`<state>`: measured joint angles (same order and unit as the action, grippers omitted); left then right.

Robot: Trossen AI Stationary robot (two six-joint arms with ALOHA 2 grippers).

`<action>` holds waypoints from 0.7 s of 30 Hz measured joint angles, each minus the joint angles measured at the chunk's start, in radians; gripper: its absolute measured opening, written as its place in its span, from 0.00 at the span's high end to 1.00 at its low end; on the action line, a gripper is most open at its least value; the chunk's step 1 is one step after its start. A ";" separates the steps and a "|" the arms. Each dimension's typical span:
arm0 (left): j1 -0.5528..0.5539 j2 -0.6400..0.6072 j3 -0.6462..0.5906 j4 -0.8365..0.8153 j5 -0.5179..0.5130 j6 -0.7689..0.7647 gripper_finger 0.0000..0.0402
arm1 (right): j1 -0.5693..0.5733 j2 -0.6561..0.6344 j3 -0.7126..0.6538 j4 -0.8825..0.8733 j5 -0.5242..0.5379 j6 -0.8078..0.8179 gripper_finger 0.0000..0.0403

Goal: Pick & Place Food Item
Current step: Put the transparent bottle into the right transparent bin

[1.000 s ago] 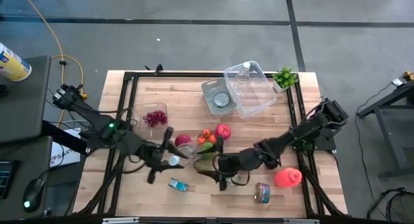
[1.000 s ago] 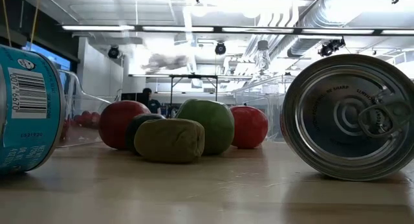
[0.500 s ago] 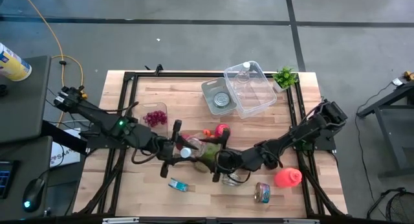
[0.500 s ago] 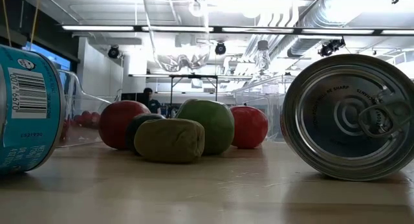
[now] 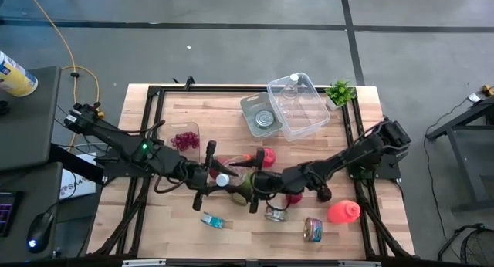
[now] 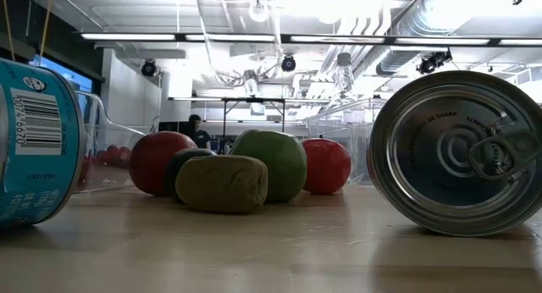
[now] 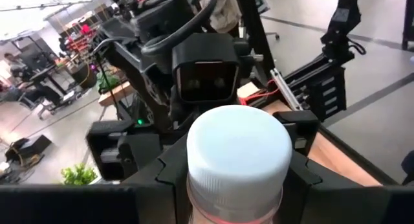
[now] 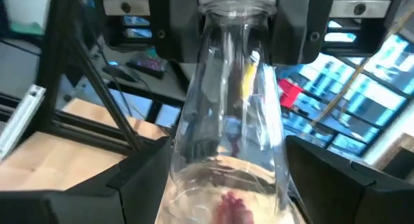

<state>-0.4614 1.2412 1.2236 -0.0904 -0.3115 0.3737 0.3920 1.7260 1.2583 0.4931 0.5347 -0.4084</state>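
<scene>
The high view looks straight down on the whole table (image 5: pixel 231 97) from well above. The low view sits at tabletop height, very near a can (image 6: pixel 461 153), facing the room. Both wrist views look closely along one shared clear bottle (image 8: pixel 229 120), from opposite ends.

Bright ceiling strip lights (image 6: pixel 279 39) glare overhead; nearest cans look fairly sharp.
</scene>
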 joint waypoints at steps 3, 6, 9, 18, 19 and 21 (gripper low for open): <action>0.008 0.003 0.000 -0.004 0.003 -0.004 0.66 | -0.008 0.000 0.000 -0.013 0.001 0.022 0.30; 0.008 0.002 0.000 -0.003 0.002 -0.005 0.66 | -0.008 0.000 0.000 -0.011 0.001 0.021 0.38; 0.006 0.002 0.000 -0.003 0.003 -0.008 0.65 | -0.008 0.000 0.000 -0.016 -0.005 0.018 0.51; 0.002 0.003 0.000 -0.003 0.009 -0.024 0.59 | -0.008 0.000 0.000 -0.034 -0.013 0.019 0.67; 0.001 0.003 0.000 -0.004 0.009 -0.016 0.59 | -0.008 0.000 0.000 -0.034 -0.013 0.019 0.67; 0.001 0.003 0.000 -0.004 0.009 0.010 0.56 | -0.008 0.000 0.000 -0.034 -0.012 0.019 0.67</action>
<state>-0.4603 1.2446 1.2236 -0.0940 -0.3027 0.3834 0.3836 1.7260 1.2583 0.4591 0.5229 -0.3897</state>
